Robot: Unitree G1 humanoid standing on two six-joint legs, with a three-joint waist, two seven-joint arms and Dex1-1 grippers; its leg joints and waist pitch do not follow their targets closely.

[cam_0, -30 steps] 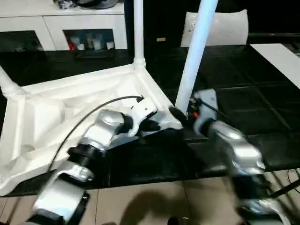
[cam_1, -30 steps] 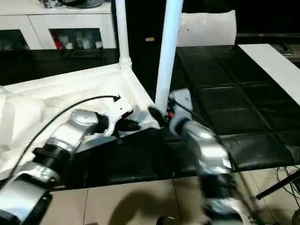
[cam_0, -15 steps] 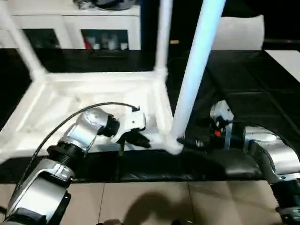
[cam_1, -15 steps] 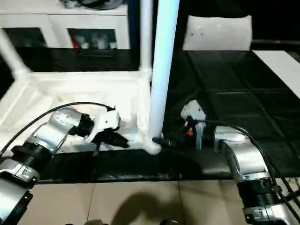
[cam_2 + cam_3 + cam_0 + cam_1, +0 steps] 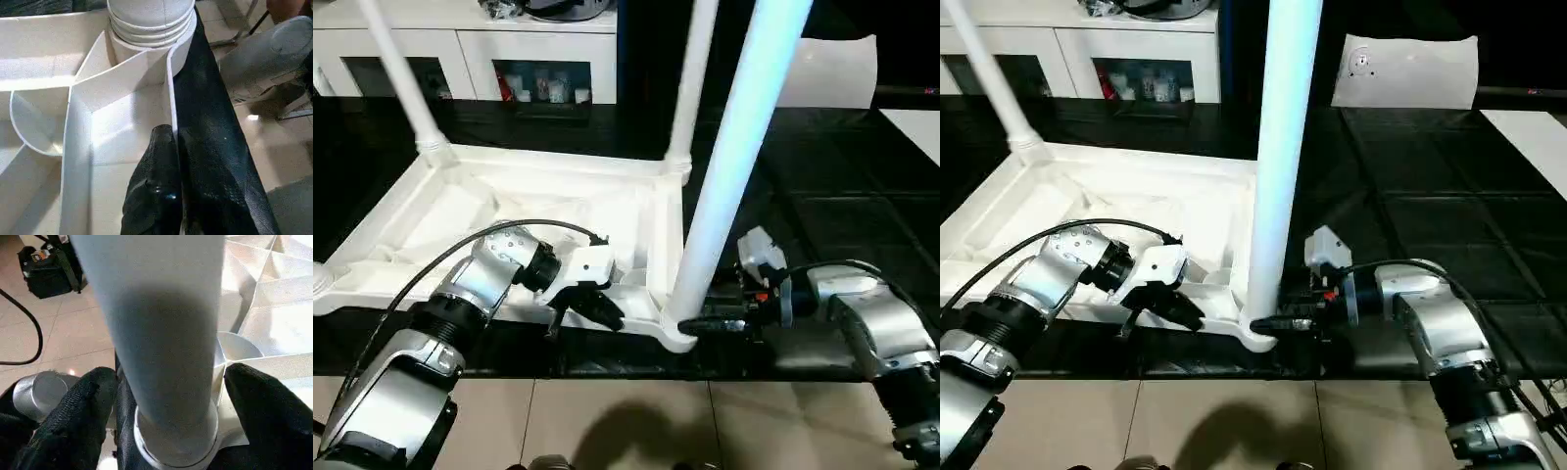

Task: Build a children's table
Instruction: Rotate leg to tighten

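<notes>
Claw on our right arm (image 5: 1278, 323) is straddling the near long tapered white tube leg (image 5: 1283, 147) at its base, fingers spread either side, not squeezing. Our left claw (image 5: 607, 311) is pinching shut on the upturned white plastic table top's rim (image 5: 636, 305) just beside the leg's corner socket (image 5: 677, 338).

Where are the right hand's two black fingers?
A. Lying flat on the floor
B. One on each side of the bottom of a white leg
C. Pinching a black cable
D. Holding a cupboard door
B: in the right wrist view the fingers stand on either side of the leg just above its socket in the table top.
</notes>
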